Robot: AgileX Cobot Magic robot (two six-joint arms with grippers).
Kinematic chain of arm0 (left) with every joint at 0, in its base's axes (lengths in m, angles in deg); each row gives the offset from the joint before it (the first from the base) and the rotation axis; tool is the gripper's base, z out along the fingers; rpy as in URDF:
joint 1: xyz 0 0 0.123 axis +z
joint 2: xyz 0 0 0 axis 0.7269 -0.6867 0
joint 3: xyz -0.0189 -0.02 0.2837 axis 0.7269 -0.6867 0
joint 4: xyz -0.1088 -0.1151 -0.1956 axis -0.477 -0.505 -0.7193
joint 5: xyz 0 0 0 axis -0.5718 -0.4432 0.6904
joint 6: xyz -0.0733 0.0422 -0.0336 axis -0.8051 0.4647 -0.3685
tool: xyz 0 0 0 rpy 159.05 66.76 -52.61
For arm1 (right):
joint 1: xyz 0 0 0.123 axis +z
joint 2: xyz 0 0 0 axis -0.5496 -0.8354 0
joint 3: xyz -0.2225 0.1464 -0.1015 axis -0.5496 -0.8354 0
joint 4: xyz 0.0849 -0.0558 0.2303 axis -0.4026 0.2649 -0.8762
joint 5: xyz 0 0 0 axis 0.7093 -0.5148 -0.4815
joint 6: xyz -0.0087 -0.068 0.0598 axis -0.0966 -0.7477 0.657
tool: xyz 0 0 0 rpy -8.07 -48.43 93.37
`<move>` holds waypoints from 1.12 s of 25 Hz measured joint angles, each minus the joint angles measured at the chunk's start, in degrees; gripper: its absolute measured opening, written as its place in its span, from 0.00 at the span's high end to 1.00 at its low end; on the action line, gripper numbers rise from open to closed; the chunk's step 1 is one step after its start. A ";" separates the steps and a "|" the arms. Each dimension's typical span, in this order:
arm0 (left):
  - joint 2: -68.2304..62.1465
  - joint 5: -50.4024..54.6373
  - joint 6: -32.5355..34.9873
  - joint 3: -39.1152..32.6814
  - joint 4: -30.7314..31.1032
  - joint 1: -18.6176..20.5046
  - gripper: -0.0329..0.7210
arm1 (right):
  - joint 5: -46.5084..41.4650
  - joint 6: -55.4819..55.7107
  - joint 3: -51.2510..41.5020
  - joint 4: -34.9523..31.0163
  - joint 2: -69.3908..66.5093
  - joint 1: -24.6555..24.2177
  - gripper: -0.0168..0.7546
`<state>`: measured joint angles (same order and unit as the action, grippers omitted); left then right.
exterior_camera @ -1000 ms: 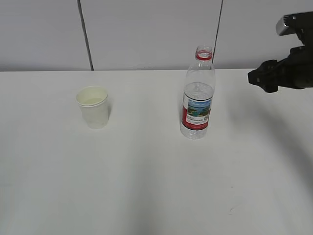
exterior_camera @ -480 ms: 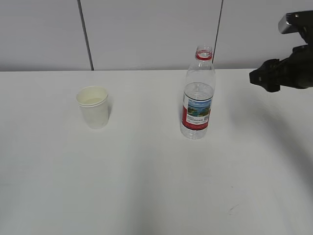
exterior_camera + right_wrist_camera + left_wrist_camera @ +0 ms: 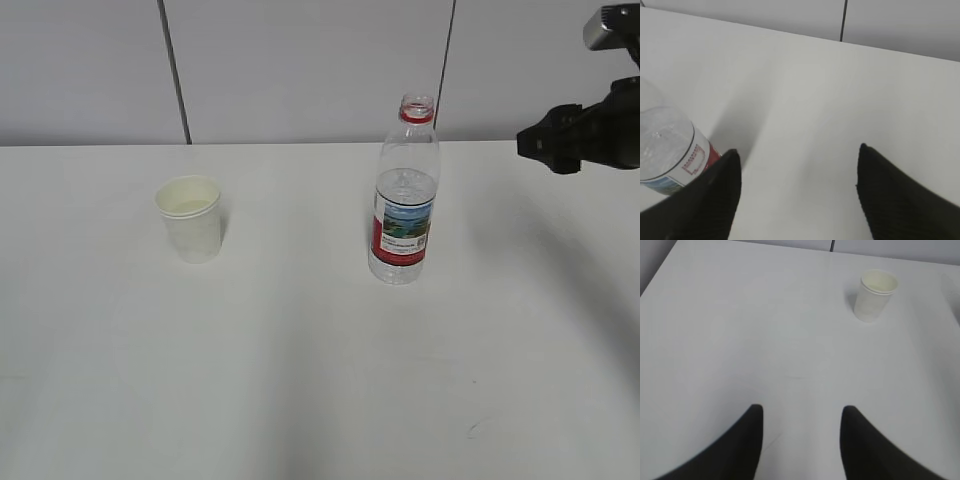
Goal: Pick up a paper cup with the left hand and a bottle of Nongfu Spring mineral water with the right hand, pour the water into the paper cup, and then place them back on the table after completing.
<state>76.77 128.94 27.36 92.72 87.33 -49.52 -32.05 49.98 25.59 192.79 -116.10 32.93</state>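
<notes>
A: What do we have on the bench (image 3: 300,380)?

B: We see a cup (image 3: 190,218) standing upright at about 9 o'clock from the middle, and a bottle (image 3: 404,195) upright at about 2 o'clock. The two are well apart. The bottle has no cap on its red-ringed neck, and the water (image 3: 405,186) reaches to just above its red label.

A: And our right pincer (image 3: 548,146)?

B: It hangs in the air at 3 o'clock from the bottle's neck, well clear of it. In the right wrist view its two dark fingers (image 3: 715,200) stand wide apart with nothing between them, only bare bench. The bottle shows in that view at 8 o'clock, just beside the left finger, and we cannot tell whether they touch.

A: The left pincer (image 3: 801,440)?

B: We do not find it in the exterior view. In the left wrist view its fingers (image 3: 737,447) are apart and empty, low at 6 o'clock, and the cup sits far off at 1 o'clock, upright on the bench.

A: Anything in the cup?

B: We cannot tell; the inside looks pale, no more.
</notes>
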 joint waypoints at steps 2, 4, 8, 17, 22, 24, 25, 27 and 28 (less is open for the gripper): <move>0.00 0.00 0.00 0.00 0.00 0.05 0.53 | 0.00 1.77 0.00 0.00 0.96 0.00 0.28; 0.00 0.00 0.00 0.00 -0.08 0.05 0.54 | 0.00 4.38 0.00 0.04 2.15 0.00 0.28; 0.00 0.00 0.00 0.00 -0.12 0.05 0.56 | 0.65 7.47 -0.09 0.13 5.50 0.00 0.28; 0.00 0.00 0.00 0.00 -0.12 0.05 0.57 | 1.06 8.01 -8.52 0.27 13.86 0.00 0.28; 0.00 0.00 0.00 0.00 -0.12 0.05 0.60 | -3.91 6.56 -17.37 0.30 22.40 0.00 0.28; 0.00 0.00 0.00 0.00 -0.12 0.05 0.60 | -4.30 4.91 -19.89 0.30 25.53 0.00 0.29; 0.00 0.00 0.00 0.00 -0.12 0.05 0.60 | -4.30 4.04 -21.21 0.30 27.56 0.00 0.29; 0.00 0.00 0.00 0.00 -0.12 0.05 0.60 | -4.30 1.90 -23.56 0.30 30.41 0.00 0.28; 0.00 0.00 0.00 0.00 -0.12 0.05 0.60 | -4.30 1.26 -24.41 0.30 31.60 0.00 0.28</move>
<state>76.77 128.94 27.36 92.72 87.21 -49.47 -36.35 51.25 1.17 193.10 -84.50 32.93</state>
